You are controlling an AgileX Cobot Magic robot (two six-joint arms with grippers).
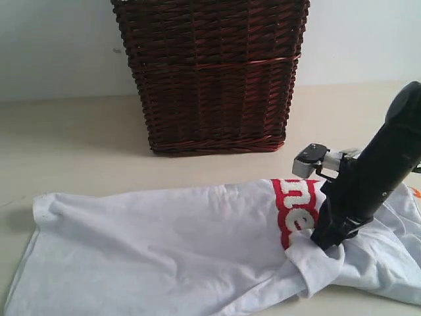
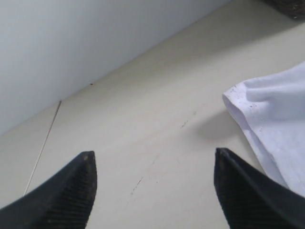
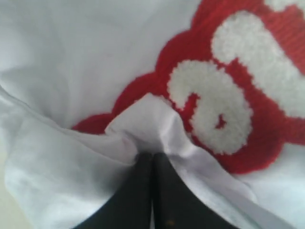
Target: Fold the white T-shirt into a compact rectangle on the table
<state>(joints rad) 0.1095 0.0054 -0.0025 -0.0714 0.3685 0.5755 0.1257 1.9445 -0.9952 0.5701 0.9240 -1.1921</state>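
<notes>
right gripper closing tight, pinching shirt fold beside lettering | left gripper hanging spread wide, gripping nothing, over table | shirt lying on table, 6 o'clock from basket

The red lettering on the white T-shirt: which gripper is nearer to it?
Right. The right gripper is shut on a white T-shirt fold beside the red lettering; the left gripper hangs open over the table by the shirt's far end.
</notes>
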